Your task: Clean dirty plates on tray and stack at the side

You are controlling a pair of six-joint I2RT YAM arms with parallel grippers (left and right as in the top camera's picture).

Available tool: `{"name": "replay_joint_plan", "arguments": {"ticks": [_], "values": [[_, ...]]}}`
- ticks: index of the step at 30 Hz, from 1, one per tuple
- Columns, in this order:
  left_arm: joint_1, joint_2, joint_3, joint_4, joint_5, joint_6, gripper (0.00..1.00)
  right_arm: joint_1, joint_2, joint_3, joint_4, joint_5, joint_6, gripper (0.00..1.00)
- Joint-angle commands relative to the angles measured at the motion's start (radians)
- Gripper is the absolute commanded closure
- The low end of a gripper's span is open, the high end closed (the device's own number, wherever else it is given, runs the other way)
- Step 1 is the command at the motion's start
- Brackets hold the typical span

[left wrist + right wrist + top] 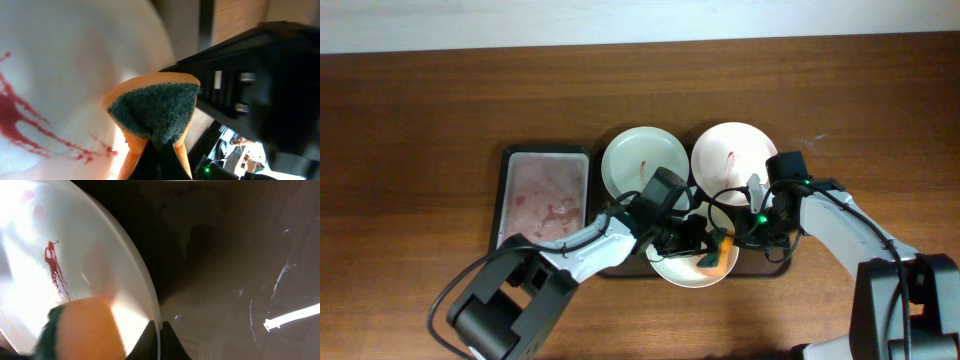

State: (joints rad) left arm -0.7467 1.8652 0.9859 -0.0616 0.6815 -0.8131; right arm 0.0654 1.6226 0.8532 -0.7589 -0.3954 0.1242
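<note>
Far side: bare brown wood-grain tabletop (640,90), open across its width.
Left of large dark brown rectangular tray (780,268): narrow pink-bottomed tray (545,195) just beside it.
Tray's front: left gripper (160,150) clamping orange-green sponge (155,107) and right gripper (160,340) pinching front white plate (75,255) block it.

Orange sponge (717,256) at front plate (680,273) on dark tray (780,268)

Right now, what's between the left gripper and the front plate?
A green-faced orange sponge, pinched by the left gripper, facing the red-smeared plate; the left wrist view shows it.
</note>
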Motion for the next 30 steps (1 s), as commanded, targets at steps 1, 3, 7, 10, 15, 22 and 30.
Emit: {"name": "replay_joint_plan", "arguments": {"ticks": [1, 3, 7, 10, 15, 22, 30], "values": [[-0.003, 0.047, 0.010, 0.001, -0.019, -0.025, 1.00, 0.007, 0.005, 0.017, 0.000, -0.016, 0.001, 0.96], [-0.003, 0.050, 0.010, 0.001, -0.064, -0.024, 1.00, 0.007, 0.005, 0.017, 0.000, -0.016, 0.001, 0.96], [0.006, 0.042, 0.010, -0.011, -0.239, 0.075, 1.00, 0.007, 0.005, 0.017, -0.003, -0.016, 0.001, 0.96], [0.026, 0.005, 0.010, -0.061, -0.393, 0.181, 1.00, 0.007, 0.005, 0.017, -0.005, -0.016, 0.000, 0.96], [0.030, -0.011, 0.010, -0.072, -0.477, 0.209, 1.00, 0.007, 0.005, 0.017, -0.010, -0.016, 0.000, 0.96], [0.068, -0.153, 0.010, -0.302, -0.608, 0.299, 1.00, 0.007, 0.005, 0.017, -0.011, -0.016, 0.000, 0.96], [0.215, -0.438, 0.010, -0.509, -0.574, 0.420, 1.00, 0.007, -0.013, 0.017, -0.021, -0.016, -0.001, 0.96]]}}
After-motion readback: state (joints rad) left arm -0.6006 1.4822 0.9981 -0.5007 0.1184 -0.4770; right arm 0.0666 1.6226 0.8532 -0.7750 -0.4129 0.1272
